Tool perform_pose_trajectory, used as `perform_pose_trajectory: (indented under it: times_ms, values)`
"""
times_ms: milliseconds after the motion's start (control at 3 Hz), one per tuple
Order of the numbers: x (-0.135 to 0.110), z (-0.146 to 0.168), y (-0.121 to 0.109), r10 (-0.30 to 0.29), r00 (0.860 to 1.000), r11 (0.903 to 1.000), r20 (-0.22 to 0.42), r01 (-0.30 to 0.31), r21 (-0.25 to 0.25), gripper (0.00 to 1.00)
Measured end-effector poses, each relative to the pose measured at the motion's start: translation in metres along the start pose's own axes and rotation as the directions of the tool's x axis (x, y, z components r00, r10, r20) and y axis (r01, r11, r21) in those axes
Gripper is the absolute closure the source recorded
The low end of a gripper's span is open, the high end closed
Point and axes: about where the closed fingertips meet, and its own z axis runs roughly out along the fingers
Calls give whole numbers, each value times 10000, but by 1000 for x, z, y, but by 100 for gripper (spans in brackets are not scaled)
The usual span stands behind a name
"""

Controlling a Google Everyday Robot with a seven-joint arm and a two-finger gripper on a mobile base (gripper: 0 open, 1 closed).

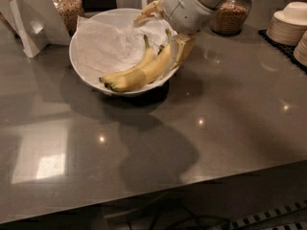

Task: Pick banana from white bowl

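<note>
Now your gripper [158, 41] hangs over the white bowl's [86, 66] right rim, fingers spread apart; whether its lower finger touches the banana [141, 74], you cannot tell.

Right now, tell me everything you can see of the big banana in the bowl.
The banana is the thicker, front one: ripe yellow, gently curved, with its dark tip at lower left and its stem end up right. It lies on the paper liner in the white bowl, along the near rim, beside a thinner banana behind it. The gripper hangs at its stem end; contact cannot be told.
</note>
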Motion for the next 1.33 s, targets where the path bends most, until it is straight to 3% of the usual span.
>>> perform_pose_trajectory:
  times_ms: [667, 1333]
  values:
    - [-2, 34, 5, -376, 9978, 9966, 549, 414, -709, 29]
    - [12, 53, 7, -362, 9981, 9929, 493, 415, -1111, 37]
